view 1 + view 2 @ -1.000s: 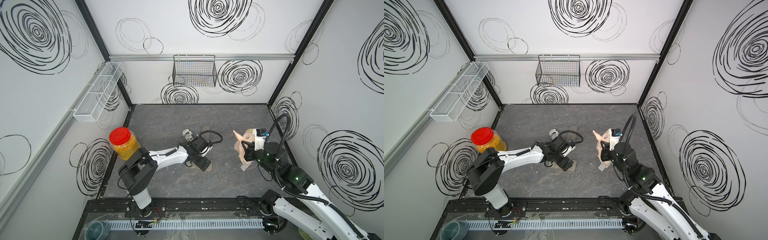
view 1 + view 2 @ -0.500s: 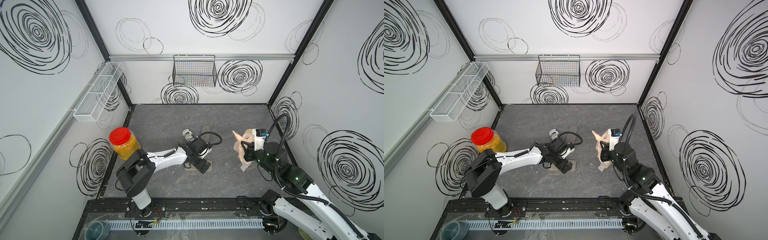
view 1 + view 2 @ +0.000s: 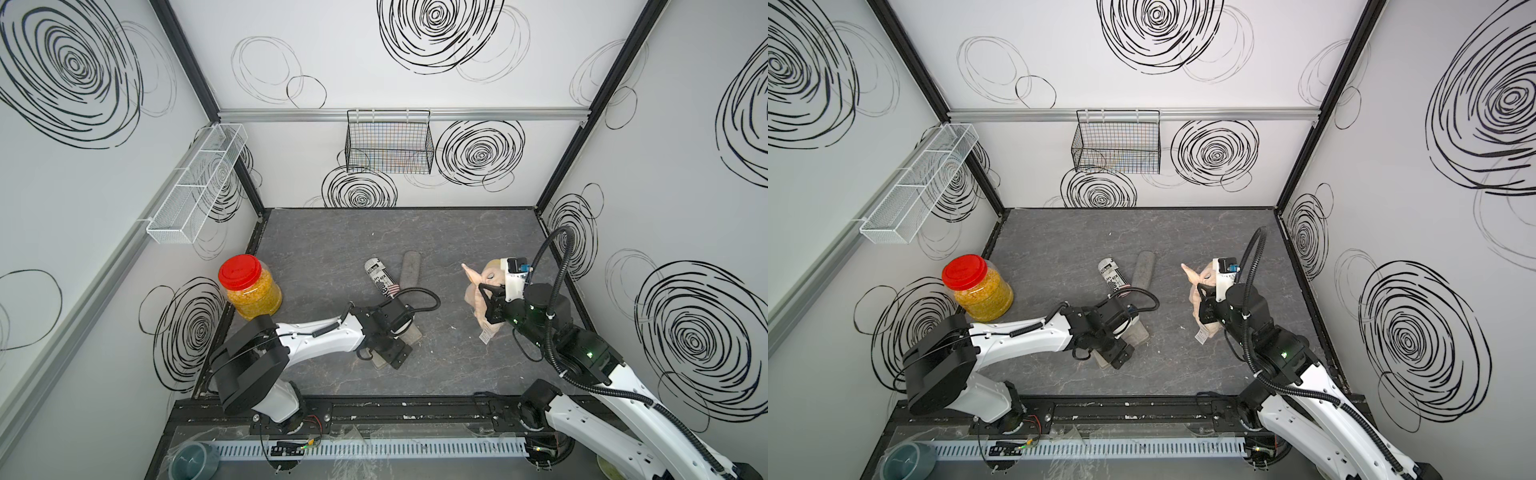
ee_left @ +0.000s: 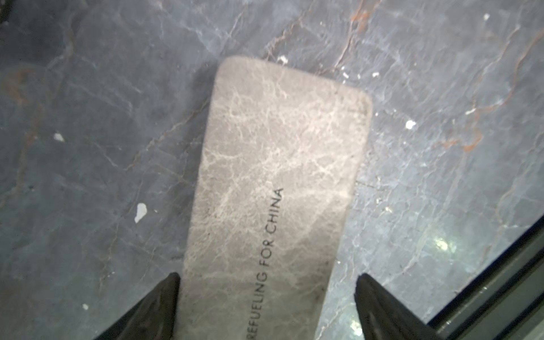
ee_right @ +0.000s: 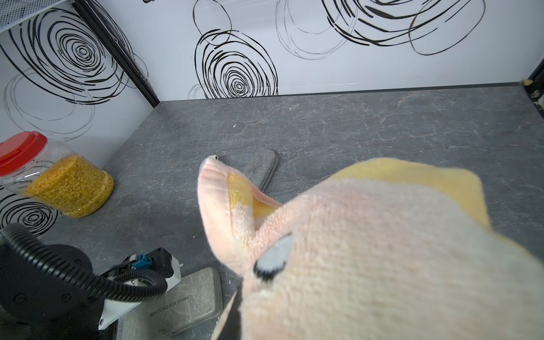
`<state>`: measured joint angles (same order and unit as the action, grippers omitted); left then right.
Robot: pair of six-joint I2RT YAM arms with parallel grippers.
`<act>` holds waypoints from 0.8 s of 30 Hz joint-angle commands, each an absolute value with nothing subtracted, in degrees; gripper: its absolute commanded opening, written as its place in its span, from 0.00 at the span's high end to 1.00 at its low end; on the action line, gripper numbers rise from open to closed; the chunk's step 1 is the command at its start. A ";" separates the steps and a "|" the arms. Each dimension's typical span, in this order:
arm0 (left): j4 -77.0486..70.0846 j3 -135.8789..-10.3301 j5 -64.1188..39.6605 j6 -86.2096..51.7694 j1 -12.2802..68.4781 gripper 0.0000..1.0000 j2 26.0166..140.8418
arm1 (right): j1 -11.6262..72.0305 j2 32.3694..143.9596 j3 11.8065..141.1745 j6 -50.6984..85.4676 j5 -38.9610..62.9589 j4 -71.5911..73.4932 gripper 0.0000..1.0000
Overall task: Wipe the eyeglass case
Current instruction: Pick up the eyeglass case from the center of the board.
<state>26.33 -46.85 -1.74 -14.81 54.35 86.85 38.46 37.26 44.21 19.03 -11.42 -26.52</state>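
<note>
- Since a second ago, the left arm has drawn back toward the front rail and sunk lower. This uncovers the printed can (image 3: 380, 278) and the grey fabric pouch (image 3: 410, 270) behind it. The right arm sits about where it was, but the case has turned, its left end swung toward the front rail.
- The eyeglass case (image 4: 282, 164) is grey and marbled, printed "REFUELING FOR CHINA". It lies flat on the table near the front middle, under the left wrist.
- The left gripper (image 4: 268, 276) straddles one end of the case with its jaws spread. One fingertip is at the case's edge, and the other shows a sliver of table beside it. It seems placed to clamp the case so it cannot slide while being rubbed.
- The right gripper (image 3: 487, 297) is pinched on a pink-and-yellow plush cloth (image 5: 368, 250). It holds the cloth off the table, well apart from the case, with the tag dangling. It is probably waiting until the case is pinned.
- The tabletop (image 3: 332, 241) is dark grey with a stone pattern and looks smooth. White crumbs (image 4: 140, 212) fleck it around the case.
- The walls are white with black scribbled spirals.
- A black wire basket (image 3: 388, 145) hangs on the back wall and a white mesh shelf (image 3: 195, 187) on the left wall.
- A red-lidded jar (image 3: 251, 293) of yellow grains stands by the left wall.
</note>
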 commanded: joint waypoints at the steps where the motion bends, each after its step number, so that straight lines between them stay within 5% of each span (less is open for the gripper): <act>1: 27.15 -45.15 -0.03 -18.75 55.80 0.07 85.43 | 38.36 37.38 43.85 19.23 -10.72 -24.62 0.96; 16: 23.84 -43.51 0.63 -21.36 59.88 0.15 87.79 | 38.34 36.90 43.41 19.86 -10.08 -24.35 0.96; 24: 22.12 -42.36 1.43 -22.23 60.24 0.30 85.47 | 38.26 37.28 41.42 20.71 -8.47 -23.07 0.96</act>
<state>24.03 -43.11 1.17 -21.23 60.12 86.98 38.46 37.45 42.35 19.75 -9.58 -25.15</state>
